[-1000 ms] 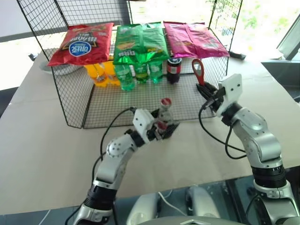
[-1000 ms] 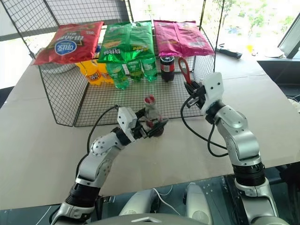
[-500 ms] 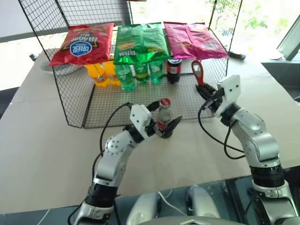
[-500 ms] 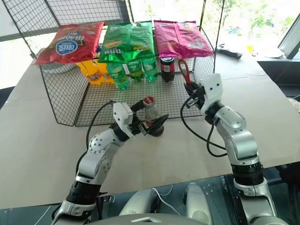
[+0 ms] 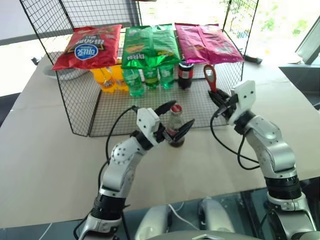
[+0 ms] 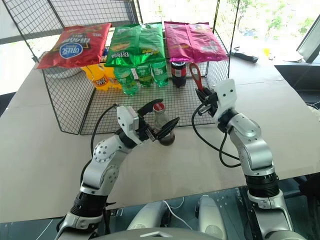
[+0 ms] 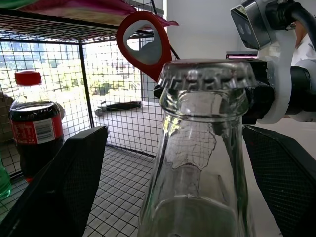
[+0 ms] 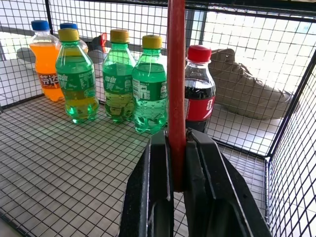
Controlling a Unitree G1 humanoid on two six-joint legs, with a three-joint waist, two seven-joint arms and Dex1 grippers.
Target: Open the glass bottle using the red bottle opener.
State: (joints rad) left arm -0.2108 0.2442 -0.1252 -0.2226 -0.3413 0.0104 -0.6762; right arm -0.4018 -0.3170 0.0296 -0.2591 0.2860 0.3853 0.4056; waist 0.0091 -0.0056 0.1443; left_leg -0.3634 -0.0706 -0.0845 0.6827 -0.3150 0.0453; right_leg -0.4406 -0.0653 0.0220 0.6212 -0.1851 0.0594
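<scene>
The glass bottle point(image 5: 175, 129), clear with a crimped metal cap and a red-and-white label, stands upright on the table just in front of the wire rack. My left gripper point(image 5: 182, 114) is open, its two black fingers point(image 7: 59, 187) standing on either side of the neck with a gap to the glass. To the right, my right gripper point(image 5: 221, 100) is shut on the narrow handle of the red bottle opener point(image 5: 210, 77), which points up with its loop head on top. In the left wrist view that loop point(image 7: 145, 42) shows just behind the cap.
A black wire rack point(image 5: 75, 107) stands behind the bottle, with three chip bags point(image 5: 150, 45) on its top. Inside are green bottles point(image 8: 116, 81), orange bottles point(image 5: 105, 77) and a squat dark bottle with a red cap point(image 8: 199, 89). The table's front edge lies close below my arms.
My left gripper has risen from the bottle's body to its neck, and the bottle has stayed upright. The right arm and the opener have kept still.
</scene>
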